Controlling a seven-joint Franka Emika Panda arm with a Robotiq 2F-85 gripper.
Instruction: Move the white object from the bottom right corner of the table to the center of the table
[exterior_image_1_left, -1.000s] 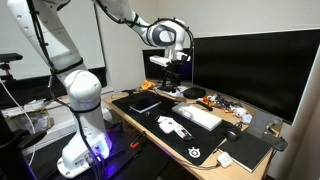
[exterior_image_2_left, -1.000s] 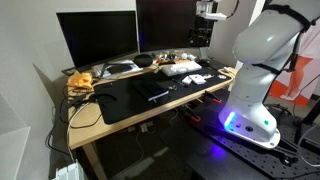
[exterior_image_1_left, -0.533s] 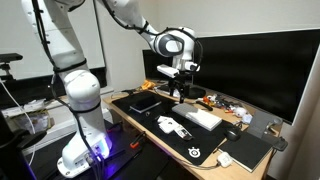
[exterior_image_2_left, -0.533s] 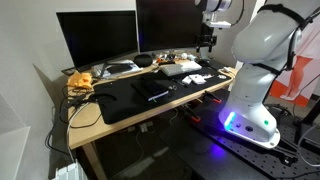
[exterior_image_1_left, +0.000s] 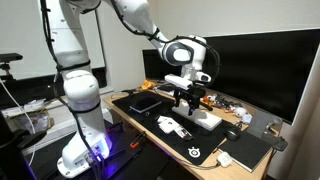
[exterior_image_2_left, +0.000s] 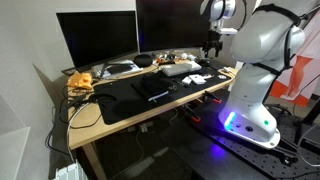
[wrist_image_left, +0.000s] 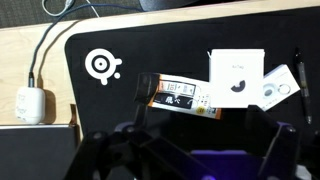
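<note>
The white object (wrist_image_left: 28, 103) is a small plain white block with a grey cable. It lies on the bare wood of the table (wrist_image_left: 25, 45), just off the black mat's corner, at the far left of the wrist view. In an exterior view it sits at the table's near end (exterior_image_1_left: 224, 158). My gripper (exterior_image_1_left: 187, 98) hangs above the white keyboard (exterior_image_1_left: 200, 117), well short of the white object. In the wrist view its dark fingers (wrist_image_left: 200, 150) stand wide apart with nothing between them.
On the black mat (wrist_image_left: 110, 100) lie a white box with a dark mark (wrist_image_left: 237, 78), an orange-edged packet (wrist_image_left: 180, 97) and a small white box with a round picture. A black notebook (exterior_image_1_left: 248, 150) lies beside the white object. A big monitor (exterior_image_1_left: 255, 70) stands behind.
The arm has swung along the table toward its near end and come lower, from beside the monitor to over the keyboard. Nothing on the table has moved.
</note>
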